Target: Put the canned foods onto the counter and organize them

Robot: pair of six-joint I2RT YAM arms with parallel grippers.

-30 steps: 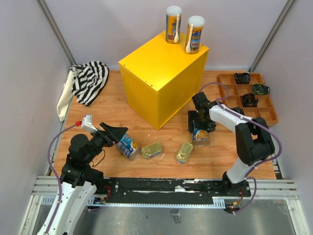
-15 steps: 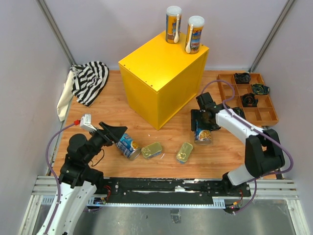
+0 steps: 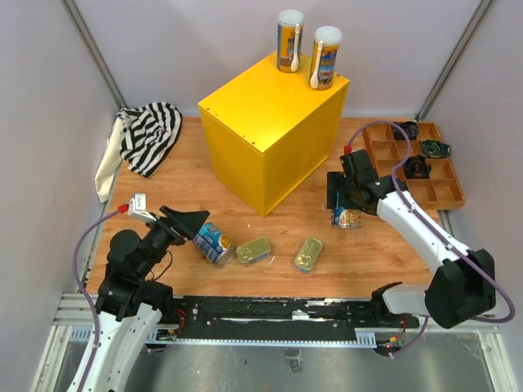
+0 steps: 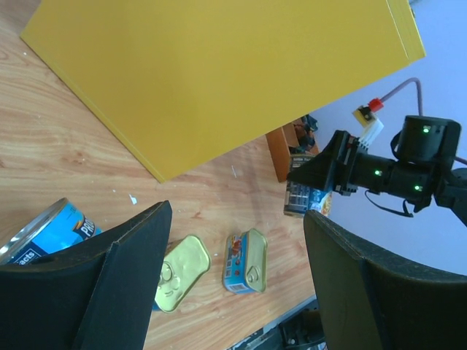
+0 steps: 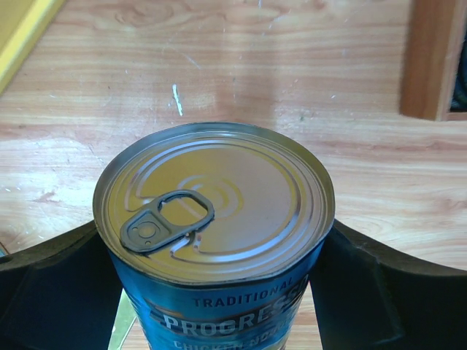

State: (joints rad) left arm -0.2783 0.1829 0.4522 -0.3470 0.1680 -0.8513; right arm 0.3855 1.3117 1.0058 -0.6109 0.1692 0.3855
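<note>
My right tool (image 3: 344, 198) is pinching the upright blue can (image 3: 350, 217) from both sides. In the right wrist view, my two black fingers (image 5: 51, 292) press against the label just below the silver top with its pull ring. This upright blue can stands over the wooden desk (image 3: 188, 180), just right of the yellow box (image 3: 261, 114) and near the brown tray (image 3: 445, 189). I cannot tell whether its bottom touches the wood or hangs just above it.

My left tool (image 3: 200, 222) is spread wide with nothing between its fingers. It hovers high at the near left of the desk. The lying blue can (image 3: 214, 243) is on its side well below the fingertips, on the side towards the middle of the desk.

Two flat golden tins lie on the desk near my bases. The left tin (image 3: 253, 250) is just beside the lying blue can. The right tin (image 3: 308, 253) lies apart from it, further right.

Two tall cans with white lids already stand upright on the far right corner of the yellow box. The left tall can (image 3: 289, 41) is close beside the right tall can (image 3: 324, 57).

A striped cloth (image 3: 147, 135) is bunched at the far left edge of the desk.
</note>
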